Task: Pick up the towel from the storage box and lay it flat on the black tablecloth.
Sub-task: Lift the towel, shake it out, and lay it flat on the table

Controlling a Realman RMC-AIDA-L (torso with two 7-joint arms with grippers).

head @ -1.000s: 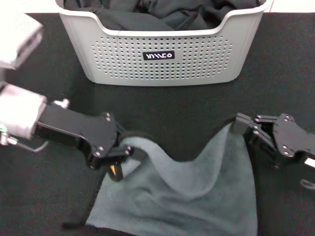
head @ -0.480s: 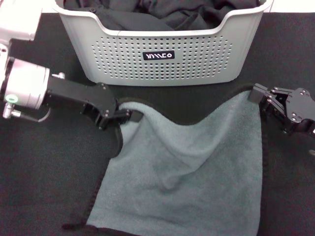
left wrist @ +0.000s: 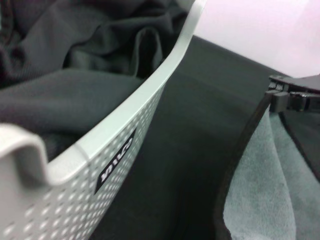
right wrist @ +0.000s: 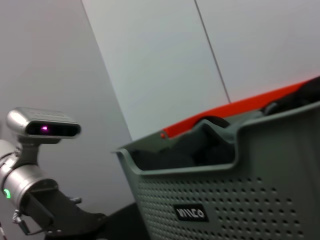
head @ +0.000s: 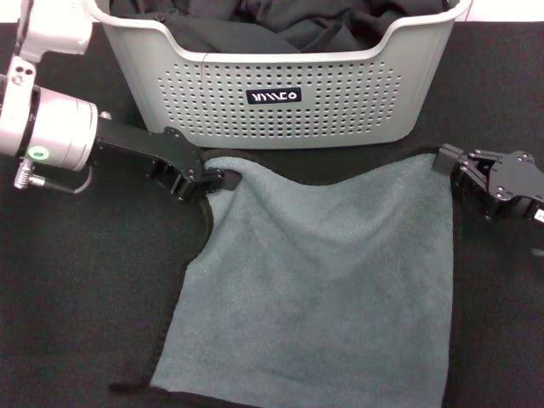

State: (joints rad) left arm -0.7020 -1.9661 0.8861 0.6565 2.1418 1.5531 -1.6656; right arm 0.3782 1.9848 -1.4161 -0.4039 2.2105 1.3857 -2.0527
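Left gripper (head: 223,179) jaws clamped on the towel (head: 323,280) corner nearest the storage box (head: 280,85) | right gripper (head: 450,163) jaws clamped on the opposite corner | towel, sagging a second ago, now stretched nearly taut just before the box | lower half resting on the black tablecloth (head: 76,297); laying almost complete.

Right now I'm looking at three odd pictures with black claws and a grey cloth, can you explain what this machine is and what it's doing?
It is a two-armed robot. The big picture looks down from its head; the other two come from cameras on its wrists. The left gripper and the right gripper each pinch a far corner of the towel, spreading it over the black tablecloth. Just beyond stands the storage box, a perforated grey basket with dark garments inside. The left wrist picture shows the basket's rim and the towel's black hem.
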